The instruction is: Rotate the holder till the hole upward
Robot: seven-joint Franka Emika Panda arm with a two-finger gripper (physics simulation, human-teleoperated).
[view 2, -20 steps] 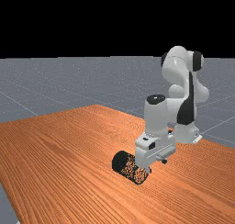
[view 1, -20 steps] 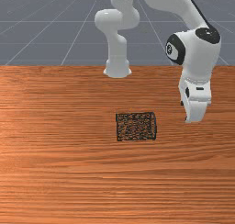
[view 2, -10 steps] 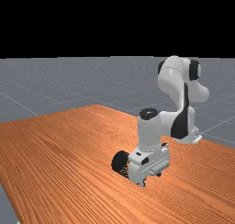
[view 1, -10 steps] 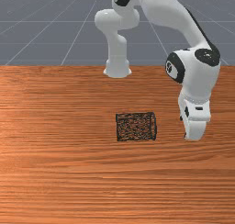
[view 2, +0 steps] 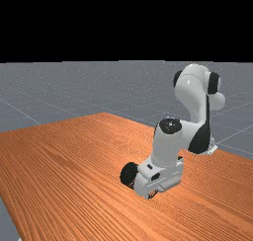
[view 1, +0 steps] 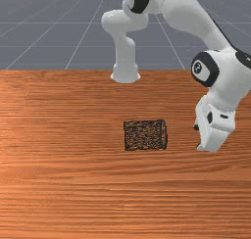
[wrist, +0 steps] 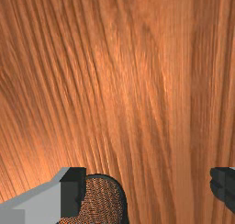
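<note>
Fingers (wrist: 73, 193) spread, at the front view's 3 o'clock from the side-lying holder (view 1: 145, 135); pushing too low could slide it along the counter (view 1: 63, 189), unrotated.

READABLE TEXT: none | LABELS, BRANDS, NUMBERS: none legible | SIGN: one small roundel (view 1: 197, 67), pale against dark (ring-like, its inner detail too small to read) | ON: the black joint cap (view 1: 212, 69) of the arm (view 1: 193, 17) | PLACE: well apart from the arm's base (view 1: 125, 66), on its side toward the front view's right
</note>
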